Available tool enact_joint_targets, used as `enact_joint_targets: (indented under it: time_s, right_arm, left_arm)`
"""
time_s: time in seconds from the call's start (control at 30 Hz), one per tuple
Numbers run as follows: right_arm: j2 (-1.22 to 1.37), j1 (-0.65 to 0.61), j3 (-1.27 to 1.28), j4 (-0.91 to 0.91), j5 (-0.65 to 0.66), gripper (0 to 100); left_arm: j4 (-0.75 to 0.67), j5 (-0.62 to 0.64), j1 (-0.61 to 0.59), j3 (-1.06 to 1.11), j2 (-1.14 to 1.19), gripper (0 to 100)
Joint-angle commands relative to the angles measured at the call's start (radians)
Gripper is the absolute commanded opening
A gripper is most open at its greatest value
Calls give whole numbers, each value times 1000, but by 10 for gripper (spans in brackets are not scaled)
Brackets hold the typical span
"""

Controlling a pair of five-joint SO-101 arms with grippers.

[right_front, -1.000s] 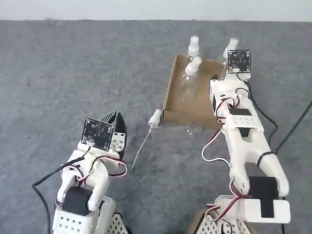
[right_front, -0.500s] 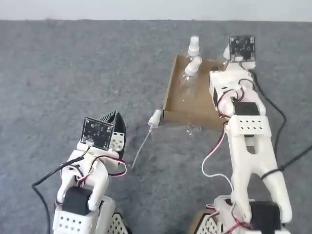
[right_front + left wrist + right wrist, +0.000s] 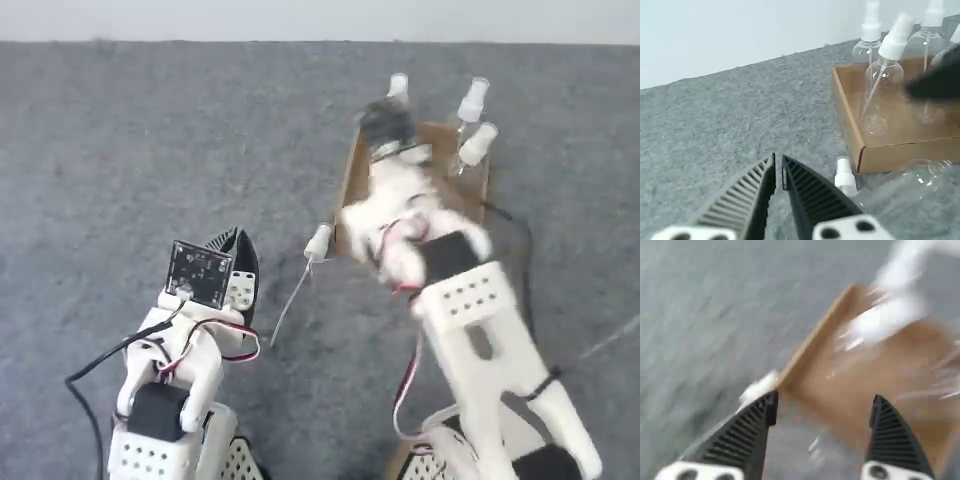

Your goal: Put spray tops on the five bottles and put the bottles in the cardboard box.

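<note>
Cardboard box point(image 3: 350, 170) sits open side up on grey carpet point(image 3: 150, 130), partly under the right arm point(image 3: 470, 300). Inside it: one capped bottle point(image 3: 881, 80) standing upright, base on the box floor near the wall on the left arm's side, long axis vertical, spray head leaning a little. Second capped bottle point(image 3: 867, 45) and third capped bottle point(image 3: 929, 45) also stand upright at the far end of the box. Can't tell whether they are inside it or just behind the far wall.

Outside the box: clear bottle point(image 3: 912, 182) lying on its side just beside the near wall, long axis roughly along that wall. Can't tell which way its neck points. Loose spray top point(image 3: 319, 240) lies flat on the carpet at the box's near corner on the left arm's side — head by the corner, dip tube trailing away from the box toward the left arm.

Left gripper point(image 3: 779, 172) is well apart from the box, fingers together bar a thin slit, nothing between them. Right gripper point(image 3: 822, 427) is spread wide and empty, above the box's near wall — loose spray top just off one fingertip
</note>
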Motion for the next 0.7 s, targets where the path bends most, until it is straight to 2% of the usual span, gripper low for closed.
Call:
enact_joint_targets:
  time_s: [0.0, 0.23, 0.43, 0.67]
  right_arm:
    - [-38, -90, 23, 12, -164, 234]
    - [-36, -156, 89, 10, -456, 234]
    - [2, -177, 92, 4, -598, 234]
    - [249, -176, 9, -68, -721, 234]
  left_arm:
    - [-26, -6, -5, -5, -17, 12]
    - [-26, -6, -5, -5, -17, 12]
    - [-26, -5, -5, -5, -17, 12]
    - [-25, -3, -5, -5, -17, 12]
